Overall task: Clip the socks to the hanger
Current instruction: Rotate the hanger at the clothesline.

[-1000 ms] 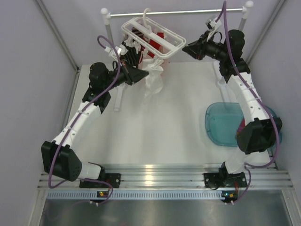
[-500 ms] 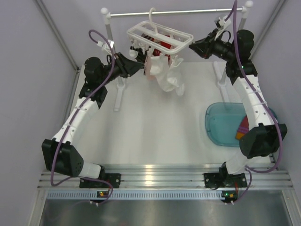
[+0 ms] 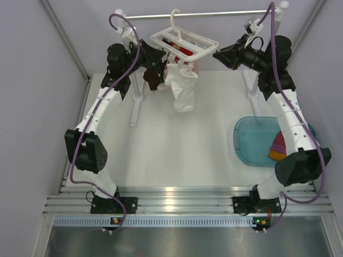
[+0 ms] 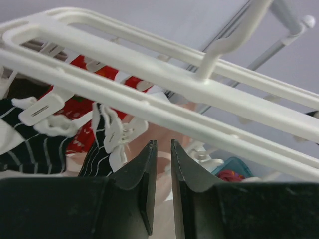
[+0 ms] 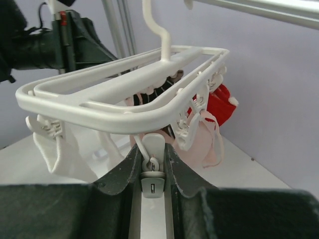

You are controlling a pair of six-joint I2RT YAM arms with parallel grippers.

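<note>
The white slatted hanger (image 3: 185, 43) (image 4: 149, 67) (image 5: 99, 99) hangs by its hook from the silver rail. Socks dangle from its clips: a white one (image 3: 182, 88), a red one (image 3: 185, 51) (image 5: 219, 104), a pale pink one (image 5: 205, 137) and a dark striped one (image 4: 30, 147). My right gripper (image 3: 218, 53) (image 5: 152, 147) is shut on a white clip (image 5: 152, 172) at the hanger's right end. Just under the hanger's left side is my left gripper (image 3: 156, 67) (image 4: 162, 144), its jaws a narrow gap apart with nothing between them.
A teal tray (image 3: 249, 142) on the right of the table holds an orange and purple sock (image 3: 277, 147). The silver rail (image 3: 214, 13) rests on white posts (image 3: 134, 101) whose feet stand on the table.
The left gripper has let go and swung up and back under the hanger's left side. The hanger has risen and levelled out, the white sock now hanging straight. The right gripper followed it up.
</note>
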